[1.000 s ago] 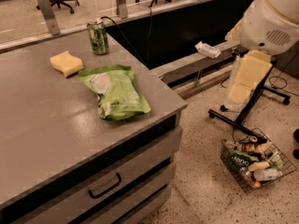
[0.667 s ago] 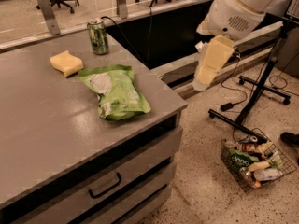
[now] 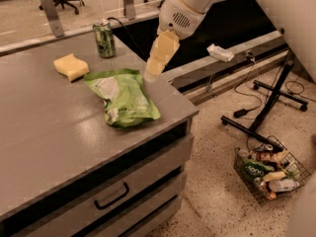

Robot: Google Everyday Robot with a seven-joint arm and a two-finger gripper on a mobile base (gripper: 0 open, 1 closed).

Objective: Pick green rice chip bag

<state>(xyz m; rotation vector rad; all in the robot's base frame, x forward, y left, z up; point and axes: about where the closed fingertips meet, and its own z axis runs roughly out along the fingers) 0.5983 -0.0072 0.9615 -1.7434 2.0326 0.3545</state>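
Note:
The green rice chip bag (image 3: 122, 97) lies flat on the grey counter (image 3: 54, 132), near its right edge. It is light green with white patches. My gripper (image 3: 157, 63) hangs from the white arm above the counter's right edge, just right of and above the bag's top end, apart from it. The gripper holds nothing that I can see.
A yellow sponge (image 3: 71, 66) lies left of the bag. A green drink can (image 3: 104, 38) stands behind it. The counter has drawers with a dark handle (image 3: 111, 197). A wire basket (image 3: 270, 174) of goods and a black stand (image 3: 269, 107) are on the floor at right.
The arm has swung left from over the floor to above the counter's right edge, bringing the gripper close to the bag. The bag, sponge and can have not moved.

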